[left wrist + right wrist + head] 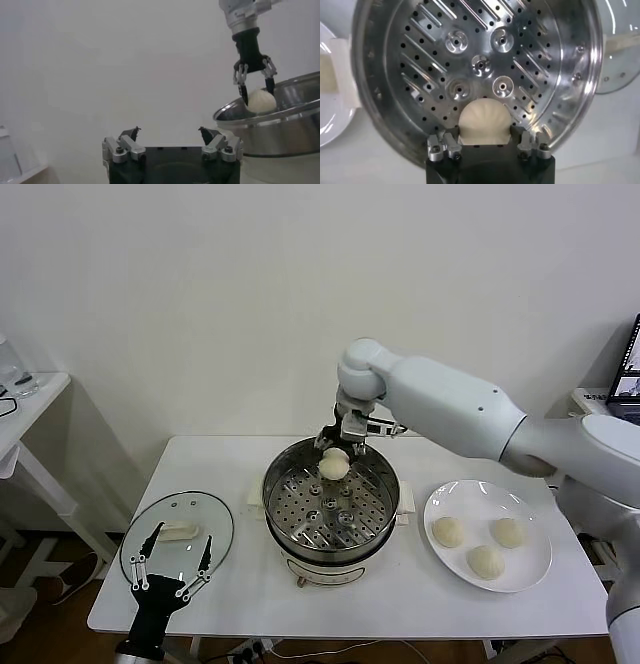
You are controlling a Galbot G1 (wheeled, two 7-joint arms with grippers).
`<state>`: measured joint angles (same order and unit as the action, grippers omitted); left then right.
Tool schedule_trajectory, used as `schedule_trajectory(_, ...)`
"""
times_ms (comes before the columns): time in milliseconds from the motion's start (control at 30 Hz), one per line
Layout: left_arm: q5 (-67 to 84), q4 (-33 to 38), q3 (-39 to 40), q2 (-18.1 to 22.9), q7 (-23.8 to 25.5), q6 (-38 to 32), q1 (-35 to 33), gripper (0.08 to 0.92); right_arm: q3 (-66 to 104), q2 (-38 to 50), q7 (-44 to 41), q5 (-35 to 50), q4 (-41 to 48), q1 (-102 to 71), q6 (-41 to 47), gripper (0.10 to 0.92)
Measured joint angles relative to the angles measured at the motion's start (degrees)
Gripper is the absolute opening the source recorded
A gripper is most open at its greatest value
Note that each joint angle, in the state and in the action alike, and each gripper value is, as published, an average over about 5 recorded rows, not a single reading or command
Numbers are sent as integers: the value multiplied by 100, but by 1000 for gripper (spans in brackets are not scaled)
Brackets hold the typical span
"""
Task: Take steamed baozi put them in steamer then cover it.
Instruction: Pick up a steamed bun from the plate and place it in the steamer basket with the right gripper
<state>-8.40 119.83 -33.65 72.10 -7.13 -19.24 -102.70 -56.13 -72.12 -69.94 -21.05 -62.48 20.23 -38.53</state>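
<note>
No text, label, brand, number or sign could be read anywhere in the views. The screen [628, 374] at the far edge, well off to the side of the right tool [340, 446], showed content too small to make out.

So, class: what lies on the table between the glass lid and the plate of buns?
In the head view, the steamer stands between the cover and the white plate. The right gripper holds a baozi over its perforated tray.
</note>
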Motion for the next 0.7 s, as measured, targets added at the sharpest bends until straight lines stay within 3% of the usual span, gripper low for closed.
schedule_trajectory(200, -4, -2, -7, 2, -34, 12, 1, 823, 39, -105, 51, -176, 99, -146, -30, 719)
schedule_trajectory(400, -4, -2, -20, 4, -50, 12, 8, 823, 26, -74, 97, -175, 64, -163, 15, 811)
schedule_trajectory(700, -4, -28, -14, -10, -57, 2, 36, 823, 87, 386, -227, 552, -291, 160, 548, 823)
